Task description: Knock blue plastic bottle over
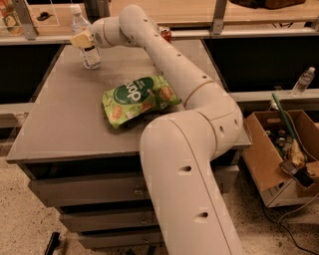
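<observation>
The blue plastic bottle, clear with a white cap and a white label, stands upright at the far left corner of the grey table. My gripper is at the bottle's upper body, against its near side and covering part of it. The arm reaches across the table from the lower right. A green snack bag lies flat in the middle of the table. A red cola can shows partly behind the arm at the far edge.
A wooden shelf with metal posts runs behind the table. An open cardboard box with tools sits on the floor at the right. Another clear bottle stands on a ledge at the far right.
</observation>
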You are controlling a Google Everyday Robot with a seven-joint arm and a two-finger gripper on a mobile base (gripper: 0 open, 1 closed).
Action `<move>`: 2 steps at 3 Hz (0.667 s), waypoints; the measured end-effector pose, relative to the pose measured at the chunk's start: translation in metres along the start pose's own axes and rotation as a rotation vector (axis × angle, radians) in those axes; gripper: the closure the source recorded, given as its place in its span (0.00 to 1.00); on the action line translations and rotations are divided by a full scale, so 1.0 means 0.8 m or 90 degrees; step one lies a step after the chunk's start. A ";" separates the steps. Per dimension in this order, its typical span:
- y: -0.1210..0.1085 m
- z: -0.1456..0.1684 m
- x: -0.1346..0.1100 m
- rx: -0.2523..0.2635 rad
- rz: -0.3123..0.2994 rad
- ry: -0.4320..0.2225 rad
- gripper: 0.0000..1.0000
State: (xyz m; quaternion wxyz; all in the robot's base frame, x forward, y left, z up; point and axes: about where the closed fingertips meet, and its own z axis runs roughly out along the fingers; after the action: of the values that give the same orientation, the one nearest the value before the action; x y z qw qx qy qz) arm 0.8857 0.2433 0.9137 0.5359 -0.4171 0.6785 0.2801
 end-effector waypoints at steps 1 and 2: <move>-0.008 -0.021 -0.006 0.009 0.002 0.003 0.87; -0.011 -0.049 -0.011 0.009 0.011 0.002 1.00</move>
State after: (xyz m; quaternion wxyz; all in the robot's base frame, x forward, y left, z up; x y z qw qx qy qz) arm 0.8743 0.2086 0.9334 0.5352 -0.4079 0.6851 0.2789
